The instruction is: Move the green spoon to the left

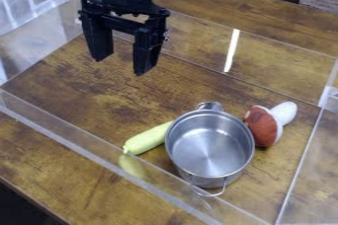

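Observation:
The green spoon (pixel 148 137) lies on the wooden table, its thick yellow-green handle angled toward the lower left and its bowl end hidden against the steel pot (pixel 211 148). My black gripper (pixel 121 56) hangs above the table at the upper left, well behind the spoon. Its two fingers (pixel 98 42) stand apart, open, with nothing between them.
A red-brown and white mushroom-like toy (pixel 270 122) lies right of the pot. Clear acrylic walls (pixel 93 142) fence the wooden table (pixel 79 96) at the front, left and right. A white rack stands at the far left.

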Motion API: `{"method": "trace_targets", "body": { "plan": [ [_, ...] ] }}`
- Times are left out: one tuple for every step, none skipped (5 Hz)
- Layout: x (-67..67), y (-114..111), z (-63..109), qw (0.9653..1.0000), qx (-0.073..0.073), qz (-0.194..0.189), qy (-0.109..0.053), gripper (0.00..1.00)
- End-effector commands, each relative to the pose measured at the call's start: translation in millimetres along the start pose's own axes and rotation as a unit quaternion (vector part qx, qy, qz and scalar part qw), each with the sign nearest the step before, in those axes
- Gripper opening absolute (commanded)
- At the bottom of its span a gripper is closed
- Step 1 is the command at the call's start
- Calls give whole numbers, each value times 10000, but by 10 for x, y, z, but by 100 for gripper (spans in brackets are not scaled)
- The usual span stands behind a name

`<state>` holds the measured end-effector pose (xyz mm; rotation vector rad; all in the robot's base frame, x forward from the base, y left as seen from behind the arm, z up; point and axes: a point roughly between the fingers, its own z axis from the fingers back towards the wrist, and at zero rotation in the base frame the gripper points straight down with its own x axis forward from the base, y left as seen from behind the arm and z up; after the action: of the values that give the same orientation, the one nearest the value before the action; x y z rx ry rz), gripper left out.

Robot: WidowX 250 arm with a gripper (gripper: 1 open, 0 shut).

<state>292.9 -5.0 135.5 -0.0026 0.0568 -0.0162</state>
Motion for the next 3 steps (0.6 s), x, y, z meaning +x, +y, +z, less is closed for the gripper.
{"method": "trace_targets", "body": {
  "plan": [
    [65, 26, -81, 9997, 5, -227, 120, 100],
    [119, 21, -258, 9988, 13, -478, 134, 100],
    [41, -75, -422, 9983, -10, -572, 119, 100]
  ]
}}
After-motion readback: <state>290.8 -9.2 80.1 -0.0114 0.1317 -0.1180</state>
